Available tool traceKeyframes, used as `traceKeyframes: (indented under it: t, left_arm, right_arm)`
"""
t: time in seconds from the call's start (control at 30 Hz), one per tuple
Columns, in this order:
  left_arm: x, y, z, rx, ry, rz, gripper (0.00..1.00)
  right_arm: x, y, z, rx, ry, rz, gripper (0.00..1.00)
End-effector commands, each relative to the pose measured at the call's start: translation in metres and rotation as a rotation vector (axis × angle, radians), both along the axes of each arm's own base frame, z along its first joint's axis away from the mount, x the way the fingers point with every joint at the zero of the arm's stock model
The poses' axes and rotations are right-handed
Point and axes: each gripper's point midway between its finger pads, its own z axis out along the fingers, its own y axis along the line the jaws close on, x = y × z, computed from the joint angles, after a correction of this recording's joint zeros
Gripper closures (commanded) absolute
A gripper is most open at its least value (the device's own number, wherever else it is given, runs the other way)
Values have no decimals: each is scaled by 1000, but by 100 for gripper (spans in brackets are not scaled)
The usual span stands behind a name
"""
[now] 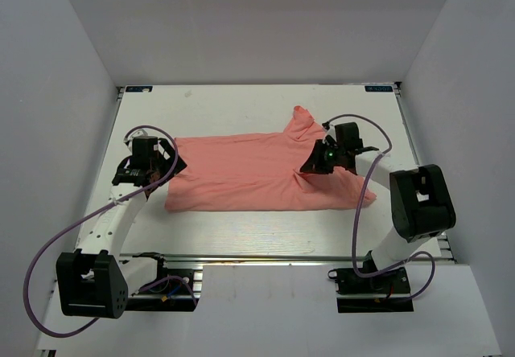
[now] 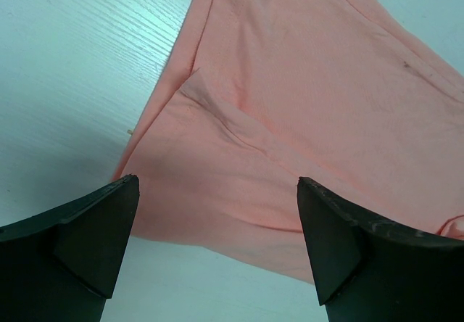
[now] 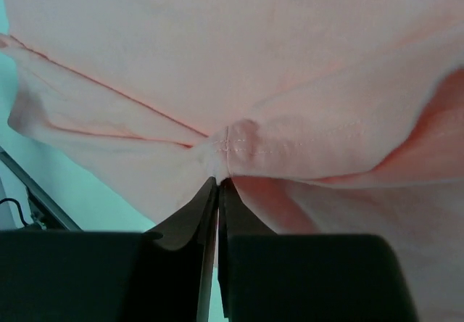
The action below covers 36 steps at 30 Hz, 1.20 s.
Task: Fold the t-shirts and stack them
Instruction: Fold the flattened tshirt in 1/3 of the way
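Right hand (image 3: 219,183) on puckered salmon t-shirt (image 3: 254,46)

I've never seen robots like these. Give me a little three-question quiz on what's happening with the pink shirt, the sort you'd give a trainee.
1. True or false: the left end effector is shut on the t-shirt.
2. Which end effector pinches the cloth? A) left B) right C) both
3. Fill in: the t-shirt lies spread on the white ____.

Key
1. False: its jaws stand wide open over a corner of the shirt.
2. B: the right end effector is shut on a fold of fabric.
3. table
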Motion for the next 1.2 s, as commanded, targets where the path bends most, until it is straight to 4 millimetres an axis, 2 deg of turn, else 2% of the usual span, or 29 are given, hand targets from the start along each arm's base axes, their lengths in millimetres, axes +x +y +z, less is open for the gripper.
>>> traceKeyframes:
  t: [0.0,0.2,0.23,0.3,0.33,0.37,0.4,0.43,0.47,0.5,0.53,0.57,0.63,0.67,0.7,0.77,0.8,0.87,0.9,0.97,1.0,1.1,1.13,1.17]
  left_arm:
    - [0,-1,1,-13,-8,-1,0]
    - [2,-3,3,-21,-16,-8,0]
    - [2,-3,3,-21,-16,-8,0]
    - [2,-3,0,-20,-7,-8,0]
    - [2,-3,0,-20,-7,-8,0]
    - [2,-3,0,-20,-7,-8,0]
    - [2,-3,0,-20,-7,-8,0]
    - [2,-3,0,-20,-7,-8,0]
    - [0,-3,-1,-20,2,-8,0]
    - [0,-5,1,-27,-7,-14,0]
    - [0,-5,1,-27,-7,-14,0]
    - [0,-5,4,-28,-17,-14,0]
    - [0,-5,7,-28,-27,-15,0]
    - [-1,-5,10,-29,-36,-15,0]
    - [-1,-5,10,-29,-36,-15,0]
    - [-1,-6,10,-35,-36,-21,0]
    - [-1,-6,10,-35,-36,-21,0]
    - [1,-6,11,-36,-45,-21,0]
    - [1,-6,11,-36,-45,-21,0]
    - [3,-8,13,-43,-55,-28,0]
    - [3,-11,10,-52,-42,-37,0]
    - [13,-13,15,-59,-63,-44,0]
    - [15,-13,14,-53,-66,-51,0]
    - [18,-13,17,-53,-70,-51,0]
  right_arm:
    - [24,8,13,-1,-68,-2,94]
    - [47,10,16,-29,-113,-6,92]
    - [54,13,23,-21,-133,3,92]
    - [59,18,12,-28,-123,22,92]
    - [65,23,15,-22,-137,33,92]
    - [70,24,5,-30,-123,37,95]
    - [75,25,5,-36,-135,41,97]
    - [88,31,16,-41,-181,52,99]
    - [93,30,6,-67,-173,49,99]
    - [105,31,14,-87,-226,72,95]
    - [99,32,9,-111,-192,93,89]
    - [115,37,15,-123,-219,104,79]
    - [109,33,3,-188,-196,150,67]
    - [113,34,6,-217,-204,155,49]
    - [113,35,7,-233,-214,175,39]
    - [108,36,7,-247,-208,205,10]
    - [107,38,16,-237,-225,216,10]
    - [103,40,19,-226,-238,226,10]
    - [100,40,29,-219,-261,222,10]
    - [100,37,30,-228,-266,212,10]
    - [103,34,38,-240,-274,184,10]
    - [97,22,46,-277,-286,151,10]
    - [98,17,63,-283,-326,130,10]
    - [97,12,64,-301,-329,115,10]
